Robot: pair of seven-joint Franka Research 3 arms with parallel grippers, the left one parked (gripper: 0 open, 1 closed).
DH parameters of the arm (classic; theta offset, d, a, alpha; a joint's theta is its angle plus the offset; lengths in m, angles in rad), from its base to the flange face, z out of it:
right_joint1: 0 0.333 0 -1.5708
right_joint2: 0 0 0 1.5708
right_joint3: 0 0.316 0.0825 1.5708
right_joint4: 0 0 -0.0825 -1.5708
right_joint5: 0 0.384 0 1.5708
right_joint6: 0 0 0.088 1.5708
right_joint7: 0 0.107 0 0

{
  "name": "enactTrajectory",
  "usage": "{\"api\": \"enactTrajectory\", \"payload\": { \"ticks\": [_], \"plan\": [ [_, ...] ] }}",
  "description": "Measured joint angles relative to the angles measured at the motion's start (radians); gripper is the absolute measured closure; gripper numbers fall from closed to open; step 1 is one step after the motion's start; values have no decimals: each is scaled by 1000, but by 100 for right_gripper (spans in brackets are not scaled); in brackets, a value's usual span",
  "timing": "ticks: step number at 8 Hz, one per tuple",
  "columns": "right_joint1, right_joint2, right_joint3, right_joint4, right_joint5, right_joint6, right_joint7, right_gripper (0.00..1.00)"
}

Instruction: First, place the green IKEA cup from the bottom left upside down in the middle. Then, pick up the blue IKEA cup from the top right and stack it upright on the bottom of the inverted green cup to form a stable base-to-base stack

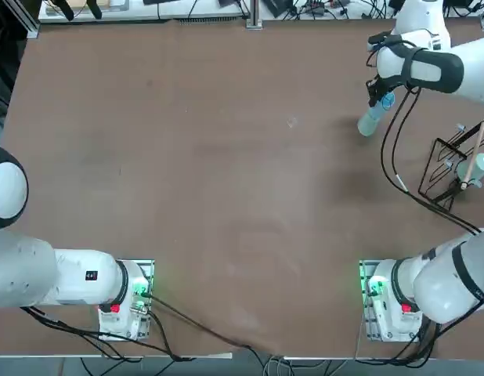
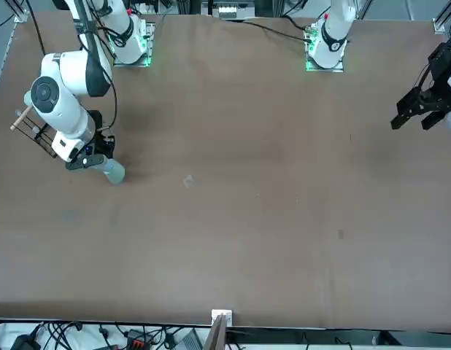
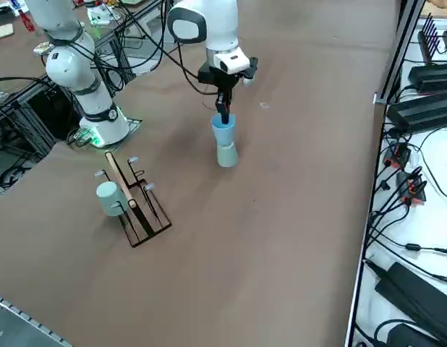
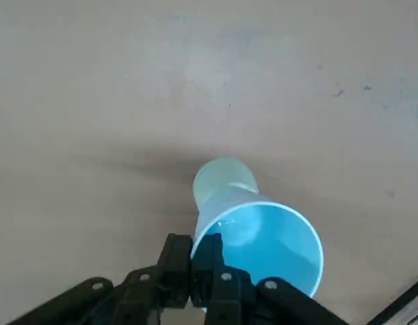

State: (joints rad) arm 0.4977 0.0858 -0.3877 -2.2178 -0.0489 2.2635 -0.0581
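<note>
- Pale grey-green tapered plastic cup (image 3: 227, 154) stands inverted on the brown table (image 3: 281, 217), toward its far right part in the top view.
- Bright light-blue tapered plastic cup (image 3: 223, 130) sits upright on the green cup's base.
- Right gripper (image 3: 223, 116) is directly above the stack, its black fingers (image 4: 175, 261) nearly closed, pinching the blue cup's rim.
- Black wire rack (image 3: 140, 206) stands nearby.

Glossy white rounded arm (image 3: 209, 25) with black joint bands, looping black cables (image 1: 395, 157), a green-lit base (image 1: 375, 290), and a black two-fingered pincer (image 4: 207, 261).
</note>
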Motion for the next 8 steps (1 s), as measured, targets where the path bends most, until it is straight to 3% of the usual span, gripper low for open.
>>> {"api": "enactTrajectory", "payload": {
  "ticks": [6, 7, 8],
  "plan": [
    [0, 11, 0, -4, -1, 8, 2, 95],
    [0, 12, 0, -4, -1, 8, 3, 93],
    [0, 14, 0, -4, -1, 9, 3, 84]
  ]
}}
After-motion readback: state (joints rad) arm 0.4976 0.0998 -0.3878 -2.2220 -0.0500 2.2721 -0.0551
